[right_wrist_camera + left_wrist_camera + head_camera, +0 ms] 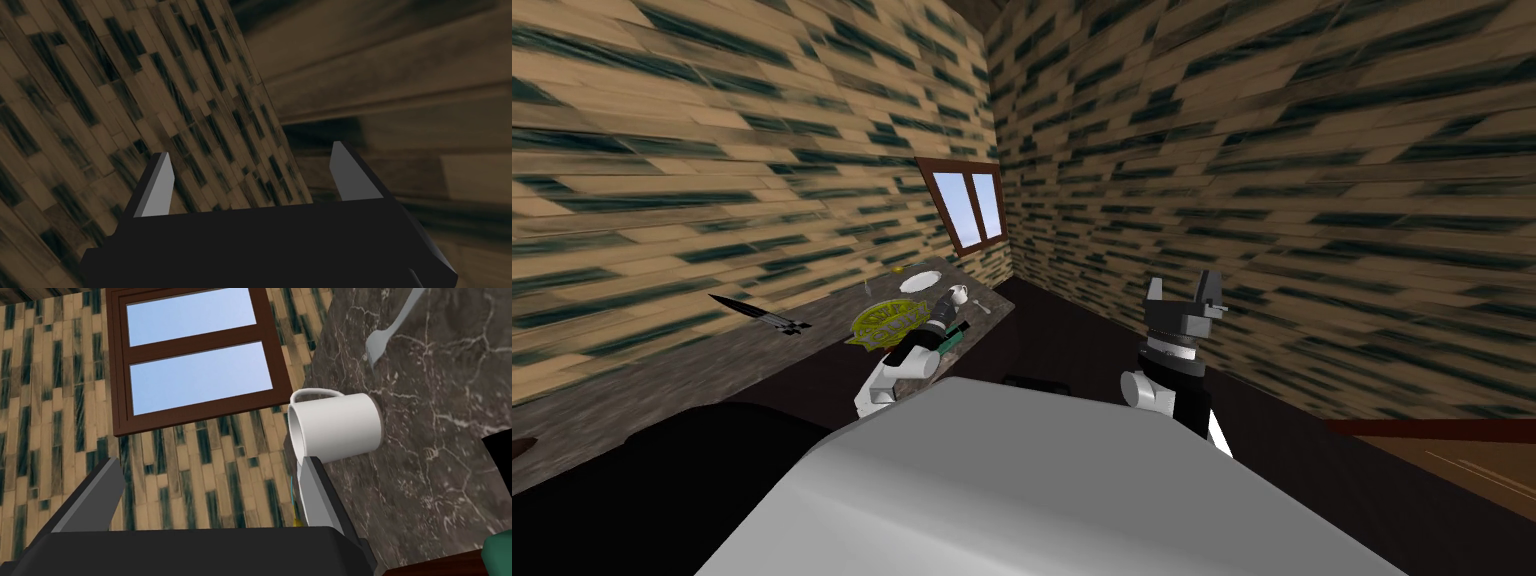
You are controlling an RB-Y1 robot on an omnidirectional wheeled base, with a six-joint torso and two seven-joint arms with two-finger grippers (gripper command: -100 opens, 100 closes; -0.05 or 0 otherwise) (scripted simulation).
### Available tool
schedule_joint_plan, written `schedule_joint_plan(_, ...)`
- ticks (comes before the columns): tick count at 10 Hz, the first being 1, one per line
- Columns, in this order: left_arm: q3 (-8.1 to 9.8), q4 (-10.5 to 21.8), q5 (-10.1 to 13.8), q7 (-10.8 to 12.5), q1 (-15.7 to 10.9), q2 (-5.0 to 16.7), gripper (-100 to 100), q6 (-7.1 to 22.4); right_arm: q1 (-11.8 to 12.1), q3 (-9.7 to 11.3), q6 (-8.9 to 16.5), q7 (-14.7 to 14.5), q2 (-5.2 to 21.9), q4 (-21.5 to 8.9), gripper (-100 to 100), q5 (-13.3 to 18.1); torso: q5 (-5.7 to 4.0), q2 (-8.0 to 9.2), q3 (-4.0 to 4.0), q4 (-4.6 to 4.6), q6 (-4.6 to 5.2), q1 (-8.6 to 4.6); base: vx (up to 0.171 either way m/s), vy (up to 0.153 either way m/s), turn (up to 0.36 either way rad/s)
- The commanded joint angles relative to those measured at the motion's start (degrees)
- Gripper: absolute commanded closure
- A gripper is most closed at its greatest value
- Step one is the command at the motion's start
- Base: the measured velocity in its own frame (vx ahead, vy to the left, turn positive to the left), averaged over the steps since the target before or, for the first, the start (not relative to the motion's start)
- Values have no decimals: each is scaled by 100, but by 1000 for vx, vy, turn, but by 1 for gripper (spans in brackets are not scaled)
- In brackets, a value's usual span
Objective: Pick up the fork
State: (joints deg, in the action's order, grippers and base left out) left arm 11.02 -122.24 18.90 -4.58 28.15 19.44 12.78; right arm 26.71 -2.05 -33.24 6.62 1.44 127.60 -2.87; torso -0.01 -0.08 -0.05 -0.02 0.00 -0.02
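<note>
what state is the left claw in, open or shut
Open: the left claw shows its fingers wide apart, nothing held between them.

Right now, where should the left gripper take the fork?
Probably the thin handle, from straight above, straddling it: the fork lies flat on the marbled table, tines toward the white mug. The open left gripper is short of the mug.

The right gripper stands with its jaws wide apart. Its two thin, light grey fingers rise from the dark box of its body, one near each end of the box's far edge. Each finger tapers to a slanted tip. The tips are well apart, and the fingers grip no object.
</note>
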Motion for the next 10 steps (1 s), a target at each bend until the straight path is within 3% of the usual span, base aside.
schedule_joint_plan(1,51,21,79,-39,5,77,-100,286,0,0,0,0,0,0,0,0,0,0,0,0,0,0,19,-4,-51)
schedule_joint_plan(3,127,57,208,-130,17,193,-100,624,0,0,0,0,0,0,0,0,0,2,1,0,0,-1,18,-5,-80)
schedule_joint_plan(4,127,57,208,-130,17,193,-100,634,0,0,0,0,0,0,0,0,1,2,1,0,-1,1,8,0,5)
schedule_joint_plan(10,359,180,601,-409,32,567,-100,1599,0,0,0,0,0,0,0,0,-1,-3,-2,-1,-1,-3,27,-7,-83)
